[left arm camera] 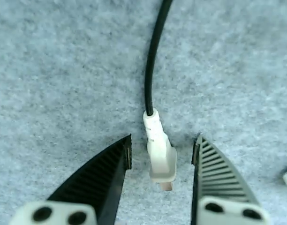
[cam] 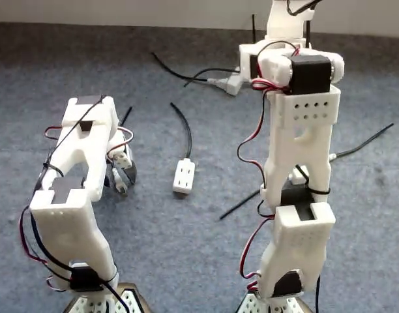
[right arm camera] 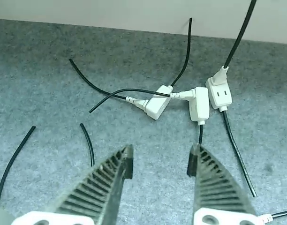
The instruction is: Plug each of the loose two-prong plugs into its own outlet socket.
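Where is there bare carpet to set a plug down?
Bare carpet: in front of the middle outlet socket, between the left arm and right arm; also beyond the left hand. Crowded: the far cluster of plugs and sockets, and the plug between the left hand's open fingers.

The high camera looks steeply down across the grey carpet [cam: 186,248] from the near side. The left wrist camera faces down, close above a white two-prong plug [left arm camera: 160,157]. The right wrist camera looks forward from farther off at outlet sockets [right arm camera: 207,101] that the high view shares.
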Robot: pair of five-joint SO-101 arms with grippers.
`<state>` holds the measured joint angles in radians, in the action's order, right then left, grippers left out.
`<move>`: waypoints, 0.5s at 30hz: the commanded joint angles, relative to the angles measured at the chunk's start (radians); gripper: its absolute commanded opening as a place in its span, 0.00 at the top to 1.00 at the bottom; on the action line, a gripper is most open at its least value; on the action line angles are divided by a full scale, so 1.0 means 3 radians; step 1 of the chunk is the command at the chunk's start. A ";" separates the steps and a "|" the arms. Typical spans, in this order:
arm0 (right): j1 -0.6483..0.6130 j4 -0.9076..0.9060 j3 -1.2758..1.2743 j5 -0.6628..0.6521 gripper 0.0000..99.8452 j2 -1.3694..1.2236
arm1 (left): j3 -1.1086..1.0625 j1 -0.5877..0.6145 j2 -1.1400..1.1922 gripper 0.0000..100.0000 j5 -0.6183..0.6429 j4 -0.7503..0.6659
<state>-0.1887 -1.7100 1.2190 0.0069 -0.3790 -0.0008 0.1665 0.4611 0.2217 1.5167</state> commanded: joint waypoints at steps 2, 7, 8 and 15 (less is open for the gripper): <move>0.0033 0.0049 0.0018 -0.0041 0.80 0.0176 | -0.0095 0.0033 -0.0176 0.78 0.0020 -0.0041; 0.0033 0.0049 0.0023 -0.0041 0.80 0.0176 | -0.0243 0.0008 -0.0176 0.78 0.0179 -0.0199; 0.0033 0.0049 0.0023 -0.0041 0.80 0.0176 | -0.0269 0.0008 -0.0176 0.78 0.0179 -0.0225; 0.0033 0.0120 -0.0003 -0.0031 0.80 0.0171 | -0.0284 0.0008 -0.0176 0.90 0.0184 -0.0481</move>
<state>-0.1872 -1.6962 1.2160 0.0069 -0.3790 -0.0836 0.1603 0.4350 0.2693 1.4246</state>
